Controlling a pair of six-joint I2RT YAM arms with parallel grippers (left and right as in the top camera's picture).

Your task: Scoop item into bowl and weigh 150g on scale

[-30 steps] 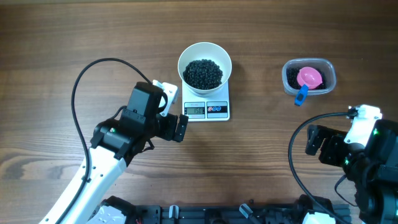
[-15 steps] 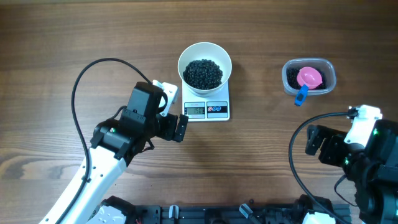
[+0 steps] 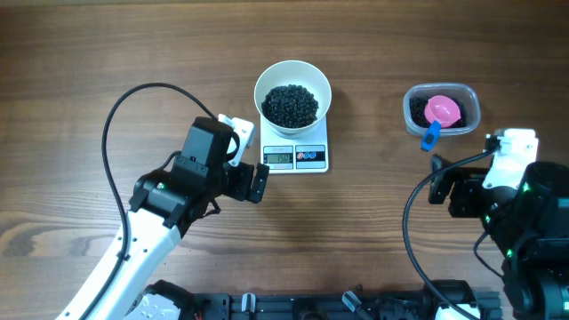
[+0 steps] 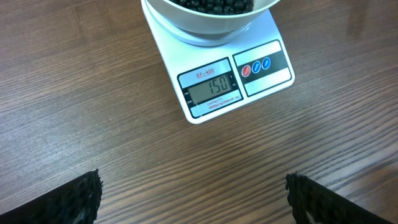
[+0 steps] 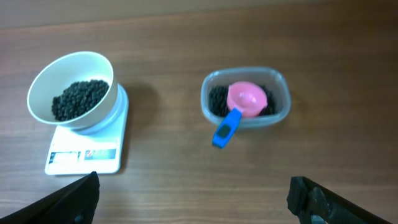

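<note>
Looking down at the brown wooden table (image 3: pixel 107 53), we see the round white bowl (image 3: pixel 259 89) sitting on top of the small flat white scale (image 3: pixel 294 160). Inside the bowl is a dark heap of tiny round black beads (image 3: pixel 291 104). In the left wrist view we can read the grey number window (image 4: pixel 209 90) on the scale. It seems to say 150.

Off to the right, well apart from the scale, is the clear plastic tub with rounded corners (image 3: pixel 474 111). The little pink scoop with a blue handle (image 3: pixel 443 110) lies in it, on top of some more black beads (image 5: pixel 217 99). The handle pokes out over the tub's near edge.

Our left claw (image 4: pixel 196 205) hovers near the front of the scale. Its two fingers are spread wide and hold nothing. Our right claw (image 5: pixel 196 205) hangs on the near side of the tub, a little apart from it. Its fingers are spread wide too, and they are empty.

We think the job is almost all done. The beads are in the bowl, the bowl is on the scale, and the number looks like the one we want. As far as we can tell, there is nothing more to scoop. What may be left is just to move our arms away. If the number turns out a bit wrong, we would need to add or take out a few beads.
</note>
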